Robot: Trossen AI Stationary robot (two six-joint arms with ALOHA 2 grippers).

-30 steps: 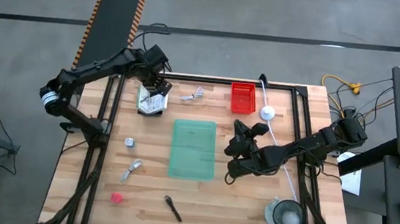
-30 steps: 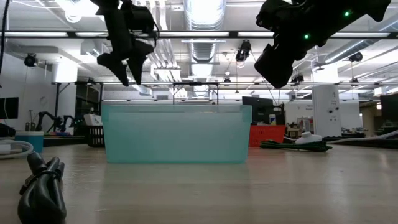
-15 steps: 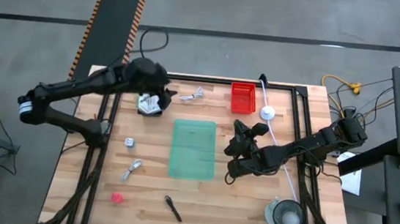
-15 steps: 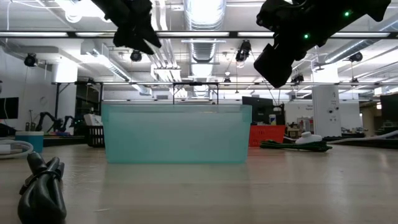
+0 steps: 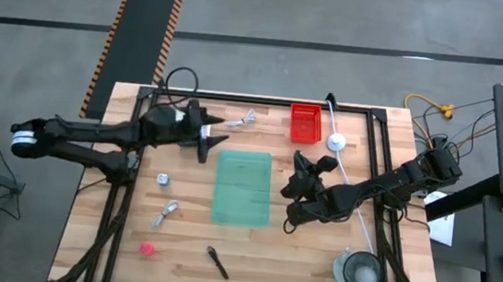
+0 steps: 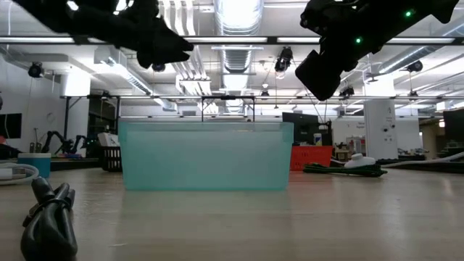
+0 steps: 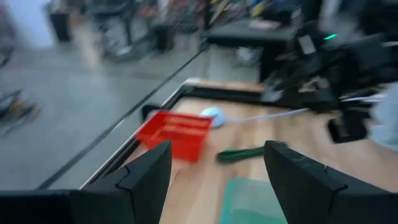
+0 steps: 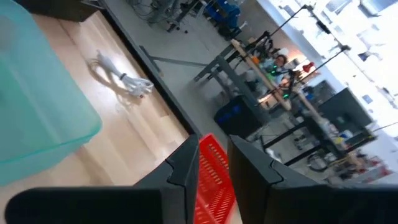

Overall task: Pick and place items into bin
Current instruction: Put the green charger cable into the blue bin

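Wooden planks make up the table, pale and smooth, with a dark metal frame running along its edges.

Over the far left part hangs the left gripper. Its two dark fingers stand wide apart with only air between them, and they point toward the see-through green bin. The bin is a long plastic box with straight walls, sitting in the middle of the table, just beside those fingertips.

Past the left gripper, near the far edge, lies a white coiled cable, thin and bendy. A small silvery piece sits on the wood near the left rail. Closer to the front lies another white cable bundle. A pink blob, soft and round, rests near the front left corner. A black cable, folded and tied, lies near the front edge.

The right gripper hangs just to the right of the bin. Its fingers are close together, leaving a thin gap, and nothing is in them.

A red mesh basket with small holes sits at the far edge. A green cable bundle lies near it. A round clear bowl stands at the front right corner.

Bare wood lies open between the bin and the front edge.
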